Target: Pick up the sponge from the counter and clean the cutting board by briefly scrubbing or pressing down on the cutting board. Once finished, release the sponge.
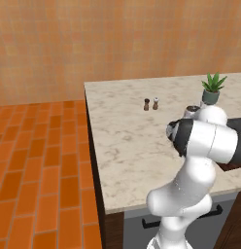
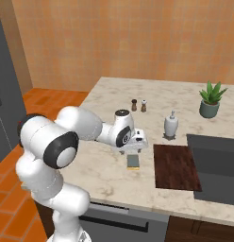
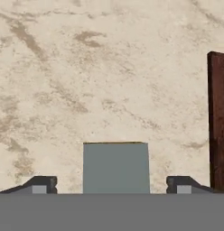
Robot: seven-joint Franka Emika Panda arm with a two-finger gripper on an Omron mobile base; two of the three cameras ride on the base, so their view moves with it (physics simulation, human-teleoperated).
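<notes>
Right base view: sponge (image 2: 133,161) seen on counter (image 2: 104,184), pincer (image 2: 130,150) spread above it; cutting board (image 2: 176,167) noted at three o'clock, soap dispenser (image 2: 171,125) at one.

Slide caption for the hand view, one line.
Open fingers on either side of the sponge, cutting board at the right edge.

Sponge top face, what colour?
Plain grey-green on the sponge; the hand view shows it best.
</notes>
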